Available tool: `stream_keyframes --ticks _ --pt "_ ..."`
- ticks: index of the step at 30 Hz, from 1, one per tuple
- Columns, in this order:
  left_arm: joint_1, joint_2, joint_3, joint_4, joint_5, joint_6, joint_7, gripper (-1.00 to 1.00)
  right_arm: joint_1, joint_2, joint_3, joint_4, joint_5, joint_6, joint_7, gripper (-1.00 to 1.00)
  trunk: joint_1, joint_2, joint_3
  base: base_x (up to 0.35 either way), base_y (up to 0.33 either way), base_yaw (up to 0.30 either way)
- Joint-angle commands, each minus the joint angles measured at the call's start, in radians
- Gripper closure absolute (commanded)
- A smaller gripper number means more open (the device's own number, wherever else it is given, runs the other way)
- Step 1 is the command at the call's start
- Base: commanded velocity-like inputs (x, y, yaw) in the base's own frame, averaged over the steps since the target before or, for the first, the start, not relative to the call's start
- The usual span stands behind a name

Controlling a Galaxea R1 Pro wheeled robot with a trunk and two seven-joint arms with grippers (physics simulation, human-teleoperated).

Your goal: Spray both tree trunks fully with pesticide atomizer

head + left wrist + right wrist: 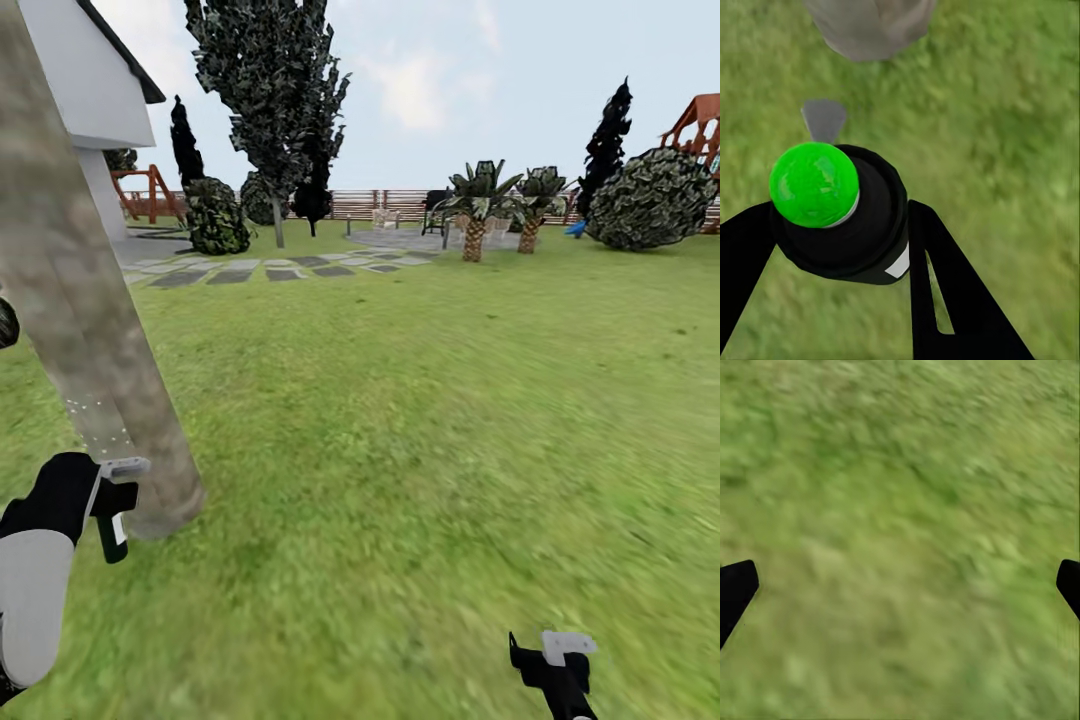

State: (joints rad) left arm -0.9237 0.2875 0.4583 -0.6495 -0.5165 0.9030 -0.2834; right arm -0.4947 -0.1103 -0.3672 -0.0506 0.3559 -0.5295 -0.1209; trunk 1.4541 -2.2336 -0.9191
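Observation:
A thick, pale grey-brown tree trunk rises at the left of the head view, and its base meets the lawn in the left wrist view. My left gripper is shut on the pesticide atomizer, a dark bottle with a bright green knob on top and a grey nozzle right beside the trunk's foot. In the left wrist view the atomizer sits between the black fingers, nozzle toward the trunk. A few whitish pesticide specks dot the trunk above the nozzle. My right gripper hangs open over grass.
Open lawn spreads ahead and right. Grey stepping slabs, a tall dark-leaved tree, two palm-like plants, a round bush, a black grill and the slat fence stand far back. A white house wall is behind the trunk.

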Motion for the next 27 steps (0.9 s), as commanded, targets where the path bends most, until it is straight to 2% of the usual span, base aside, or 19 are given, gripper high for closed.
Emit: stream_keyframes --ticks 1,9,14,20,27 --pt "-0.001 -0.001 0.004 -0.001 -0.012 0.002 -0.009 1.00 -0.001 0.000 -0.004 0.001 0.011 -0.003 -0.006 -1.00 0.000 0.000 -0.001 0.261 -0.002 0.275" --pt "0.000 -0.003 -0.002 0.001 -0.012 0.002 0.013 1.00 -0.001 0.000 -0.004 0.001 0.011 -0.003 -0.006 -1.00 0.000 0.000 -0.001 0.325 -0.006 0.275" --pt "0.000 -0.005 -0.001 0.010 -0.007 0.002 0.031 1.00 -0.001 0.000 -0.004 0.001 0.011 -0.003 -0.006 -1.00 0.000 0.000 -0.001 0.233 -0.168 0.223" --pt "0.000 -0.005 0.000 0.002 -0.005 0.002 0.032 1.00 -0.001 0.000 -0.004 0.001 0.011 -0.003 -0.005 -1.00 0.000 0.000 -0.001 -0.007 -0.268 0.031" --pt "-0.005 -0.010 -0.004 0.000 -0.003 0.002 0.031 1.00 -0.001 0.000 -0.004 0.001 0.011 -0.003 -0.006 -1.00 0.000 0.000 -0.001 -0.144 -0.140 0.253"
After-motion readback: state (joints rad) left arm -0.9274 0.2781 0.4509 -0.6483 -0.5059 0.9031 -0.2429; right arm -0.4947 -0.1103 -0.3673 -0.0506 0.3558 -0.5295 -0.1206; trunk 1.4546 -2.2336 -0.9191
